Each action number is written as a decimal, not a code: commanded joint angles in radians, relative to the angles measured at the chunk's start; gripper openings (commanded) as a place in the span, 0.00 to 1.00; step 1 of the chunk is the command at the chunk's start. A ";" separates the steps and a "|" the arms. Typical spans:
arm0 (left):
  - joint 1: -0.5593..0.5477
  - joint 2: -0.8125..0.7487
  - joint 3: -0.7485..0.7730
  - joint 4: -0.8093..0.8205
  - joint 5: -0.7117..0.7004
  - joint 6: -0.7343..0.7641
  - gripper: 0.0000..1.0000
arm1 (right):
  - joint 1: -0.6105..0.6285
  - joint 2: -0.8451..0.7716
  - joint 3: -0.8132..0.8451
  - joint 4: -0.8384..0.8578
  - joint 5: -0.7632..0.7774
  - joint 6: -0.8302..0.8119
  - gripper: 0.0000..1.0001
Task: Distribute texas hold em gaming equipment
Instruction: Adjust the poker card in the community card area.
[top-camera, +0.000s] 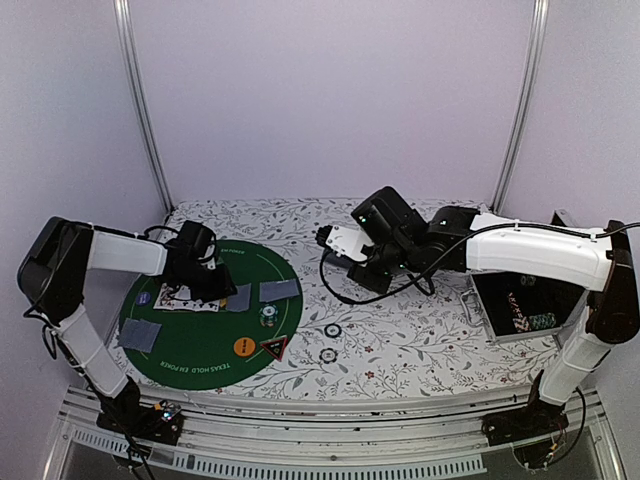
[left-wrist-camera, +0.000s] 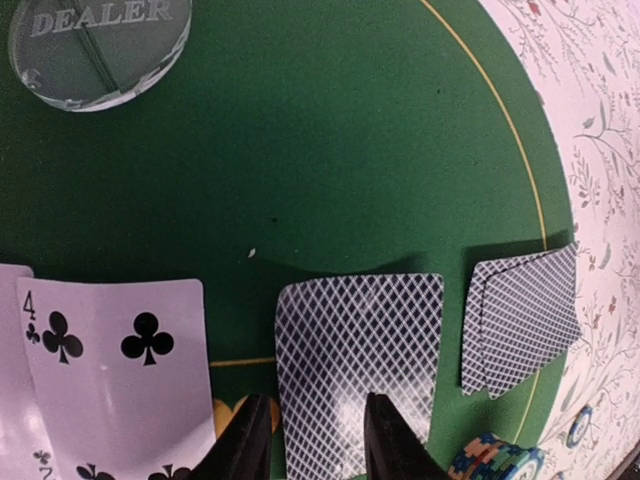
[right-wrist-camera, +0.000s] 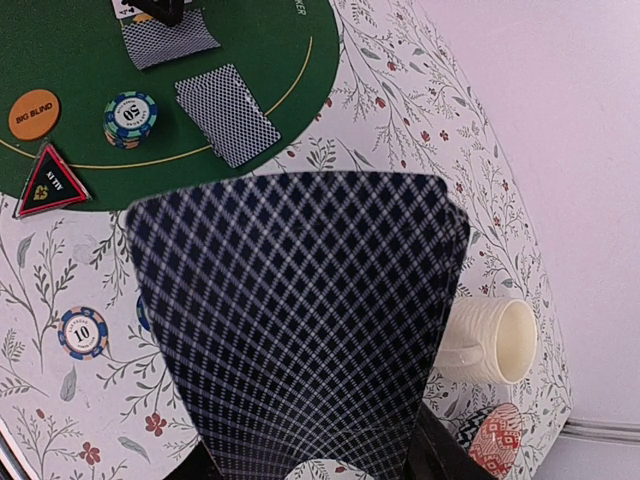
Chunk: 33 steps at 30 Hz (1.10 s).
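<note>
A round green poker mat (top-camera: 250, 262) lies at the left. On it are grey-blue-backed cards (top-camera: 279, 290), a face-up four of clubs (left-wrist-camera: 115, 365), a chip stack (top-camera: 268, 316), an orange disc button (top-camera: 245, 346), a black-and-red triangular marker (top-camera: 274, 347) and a clear dealer disc (left-wrist-camera: 100, 45). My left gripper (left-wrist-camera: 318, 440) is open low over the mat; one finger hangs over a face-down card (left-wrist-camera: 360, 340), the other beside it. My right gripper (right-wrist-camera: 320, 465) is shut on a bowed stack of face-down cards (right-wrist-camera: 300, 320), held above the tablecloth right of the mat (top-camera: 338, 240).
Two loose chips (top-camera: 332, 330) lie on the floral cloth right of the mat. A cream mug (right-wrist-camera: 490, 340) stands upright beside a red-patterned dish (right-wrist-camera: 497, 440). An open case (top-camera: 520, 305) with chips stands at the right. Walls close the back and sides.
</note>
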 joint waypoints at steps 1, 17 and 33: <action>0.007 0.028 -0.004 -0.007 0.024 0.020 0.30 | -0.005 -0.040 -0.002 -0.006 -0.001 0.011 0.46; 0.006 0.012 0.011 -0.017 0.029 0.034 0.00 | -0.005 -0.037 -0.004 -0.012 0.005 0.012 0.46; 0.017 -0.026 -0.017 -0.061 -0.073 0.096 0.00 | -0.006 -0.033 -0.001 -0.017 0.007 0.011 0.46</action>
